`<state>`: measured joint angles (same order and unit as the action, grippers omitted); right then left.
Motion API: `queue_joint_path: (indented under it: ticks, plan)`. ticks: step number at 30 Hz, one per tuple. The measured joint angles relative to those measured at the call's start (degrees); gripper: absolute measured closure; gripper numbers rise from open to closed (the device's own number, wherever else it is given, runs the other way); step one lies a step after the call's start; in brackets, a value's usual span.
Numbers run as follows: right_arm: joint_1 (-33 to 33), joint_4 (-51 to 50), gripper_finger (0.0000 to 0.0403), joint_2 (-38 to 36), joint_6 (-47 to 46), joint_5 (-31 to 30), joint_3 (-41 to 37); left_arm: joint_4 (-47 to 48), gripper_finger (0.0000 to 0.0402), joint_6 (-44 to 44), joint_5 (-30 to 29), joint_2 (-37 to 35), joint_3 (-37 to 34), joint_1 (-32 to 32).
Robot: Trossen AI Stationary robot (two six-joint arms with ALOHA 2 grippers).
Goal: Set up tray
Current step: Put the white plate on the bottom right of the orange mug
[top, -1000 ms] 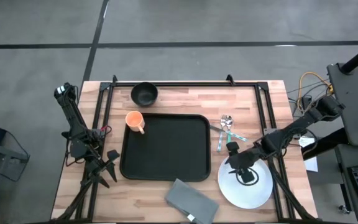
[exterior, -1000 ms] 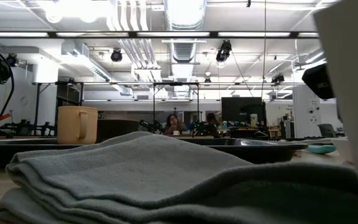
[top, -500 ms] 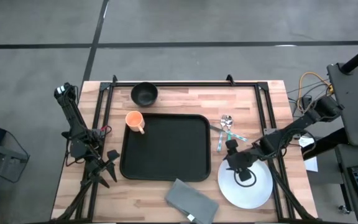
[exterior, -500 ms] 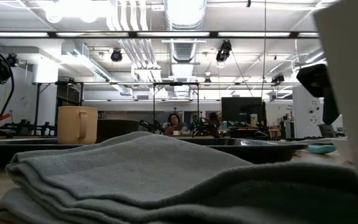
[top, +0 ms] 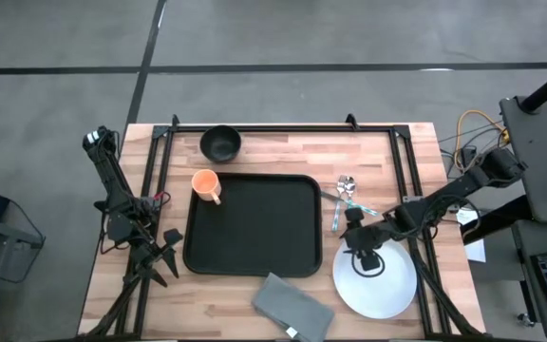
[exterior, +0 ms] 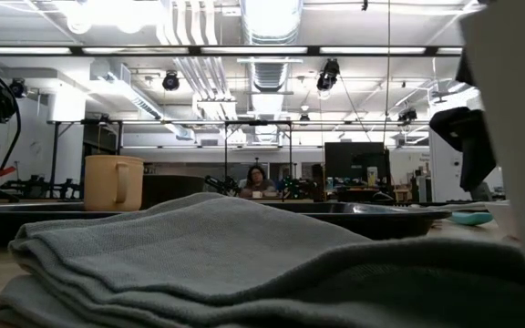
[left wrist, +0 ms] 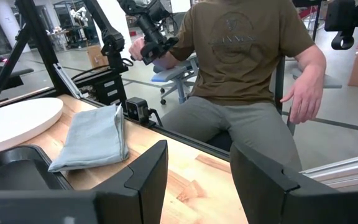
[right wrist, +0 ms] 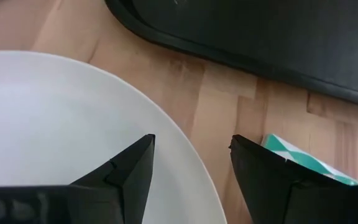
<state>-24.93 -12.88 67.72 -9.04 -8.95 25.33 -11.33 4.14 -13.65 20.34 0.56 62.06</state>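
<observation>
Since a sec ago, right gripper [top: 363, 249] has crept off the white plate's [top: 387, 290] middle toward its rim nearest the tray [top: 252, 224]; nothing else shifted.

High view: tray empty but for the mug, mid-table. Orange mug [top: 205, 184] stands in the tray's far-left corner, black bowl [top: 221, 143] just beyond it, fork, spoon and knife to the tray's right, grey napkin [top: 292, 306] at its near edge. Left gripper [top: 168, 252] parked just left of the tray, fingers apart, holding nothing.

Low view: napkin [exterior: 244, 264] fills the foreground; tray [exterior: 372, 215] seen edge-on behind it, mug [exterior: 113, 182] upright at its left end. Right arm's dark body hangs to the tray's right.

Left wrist view: fingers spread, empty; napkin [left wrist: 95, 137] beside the tray corner [left wrist: 11, 171]; a seated person beyond the table.

Right wrist view: fingers wide apart, straddling the plate rim [right wrist: 185, 168], not yet pinching; tray edge [right wrist: 241, 50] just past it, teal cutlery handle [right wrist: 303, 158] near.

Risks, imo: thin glossy rim could slip from a shallow pinch; plate may tilt and drop, or knock the cutlery; dragging it could catch the tray's raised rim.
</observation>
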Motion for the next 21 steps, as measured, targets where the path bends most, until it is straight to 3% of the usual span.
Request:
queue_joint_path:
  ticks: [16,21]
  plan:
    - [3.66,0.4,0.0202,0.18,-0.76,1.86,-1.25,0.0,0.0246,0.0,0.0,0.0,0.0,0.0]
    - [3.84,3.32,0.0202,5.21,-0.76,3.71,-1.25,0.0,0.0246,0.0,-0.02,0.0,0.0,-0.02]
